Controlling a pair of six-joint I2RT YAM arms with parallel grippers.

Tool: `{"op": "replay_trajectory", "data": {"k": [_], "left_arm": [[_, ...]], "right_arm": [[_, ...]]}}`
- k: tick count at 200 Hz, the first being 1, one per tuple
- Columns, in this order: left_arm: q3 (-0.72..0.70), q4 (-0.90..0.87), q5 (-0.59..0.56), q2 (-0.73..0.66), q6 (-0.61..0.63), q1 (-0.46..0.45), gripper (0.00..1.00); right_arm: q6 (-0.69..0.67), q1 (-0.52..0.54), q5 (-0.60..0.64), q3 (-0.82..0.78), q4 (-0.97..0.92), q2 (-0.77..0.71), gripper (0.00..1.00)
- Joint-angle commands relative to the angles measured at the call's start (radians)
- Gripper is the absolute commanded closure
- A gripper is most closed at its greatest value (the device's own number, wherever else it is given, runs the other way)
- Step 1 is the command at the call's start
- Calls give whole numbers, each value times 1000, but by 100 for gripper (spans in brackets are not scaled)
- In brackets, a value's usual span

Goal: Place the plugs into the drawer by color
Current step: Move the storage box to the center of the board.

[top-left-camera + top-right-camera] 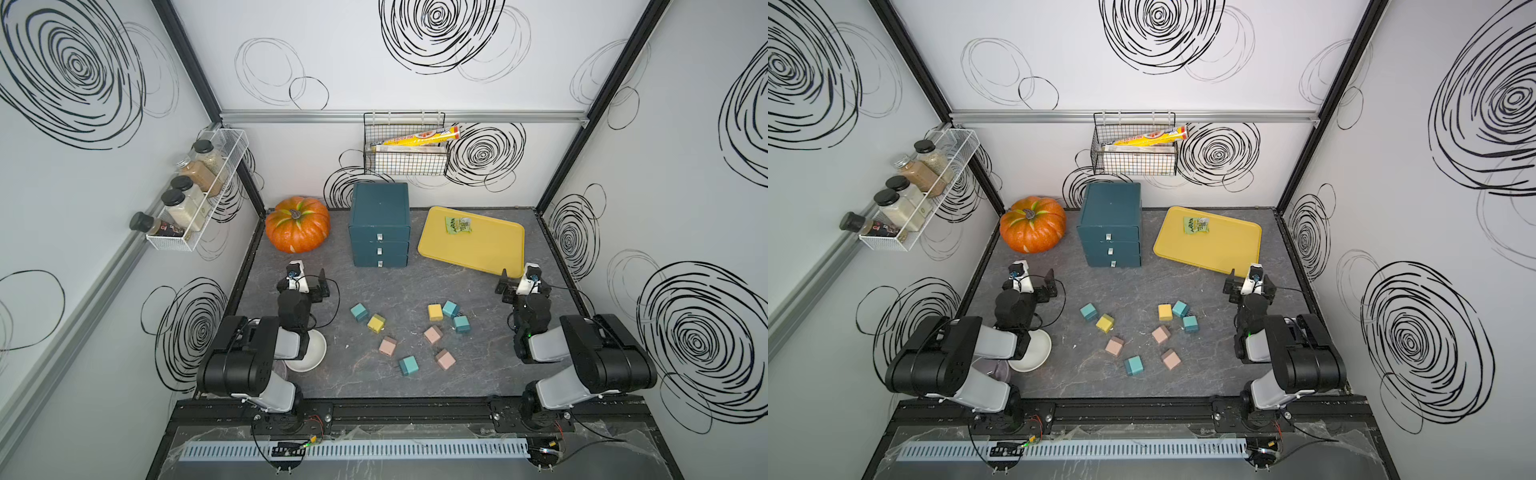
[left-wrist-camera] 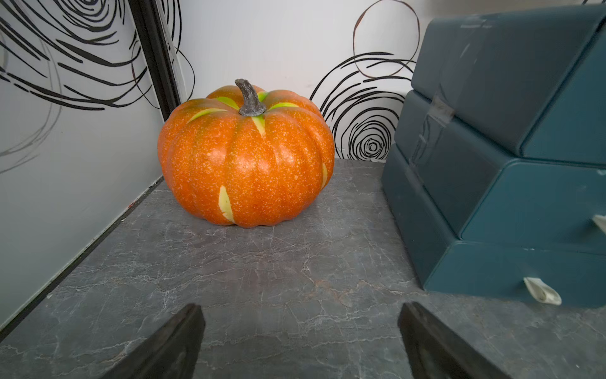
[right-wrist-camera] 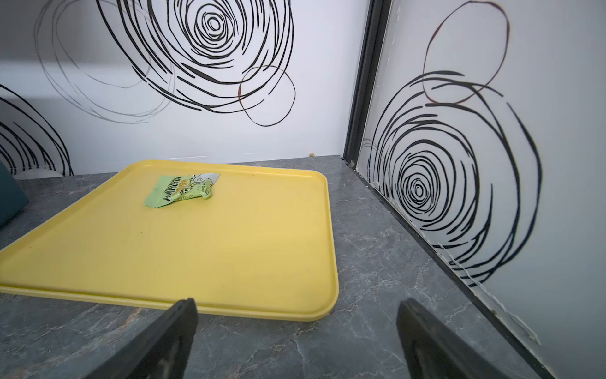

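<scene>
Several plugs lie loose on the grey tabletop between the arms, in both top views: teal (image 1: 359, 311), yellow (image 1: 376, 323) and dusty pink (image 1: 388, 345) cubes, with more such as a teal one (image 1: 1133, 365) and a pink one (image 1: 1171, 359). The dark teal drawer (image 1: 380, 224) stands behind them with all three fronts closed (image 2: 524, 203). My left gripper (image 2: 300, 315) hovers open and empty left of the drawer, facing the pumpkin. Beside the tray's near corner my right gripper (image 3: 296, 310) is open too, holding nothing. Neither wrist view shows a plug.
An orange pumpkin (image 1: 298, 224) sits left of the drawer. A yellow tray (image 1: 473, 249) with a green packet (image 1: 458, 225) lies to its right. A white bowl (image 1: 309, 353) is under the left arm. A wire basket (image 1: 405, 145) and spice rack (image 1: 195, 195) hang on the walls.
</scene>
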Motion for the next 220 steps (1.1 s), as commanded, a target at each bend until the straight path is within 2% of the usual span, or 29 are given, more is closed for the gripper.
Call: {"op": "replay_trajectory", "data": {"k": [1,130,168,206,220], "left_arm": [[15,41,-4,5,9,-6,1],[15,41,1,6,9,-3,1],[5,57,76,2,-7,31,1],[5,56,75,1,-7,31,1],[15,34,42,-15,-23,32,1]], "right_arm": [[2,-1,0,-5,33,2,0],[1,-1,0,-2,29,2,0],[1,-1,0,-2,29,2,0],[1,-1,2,-5,32,1,0],[7,-1,19,-23,59,-19,0]]}}
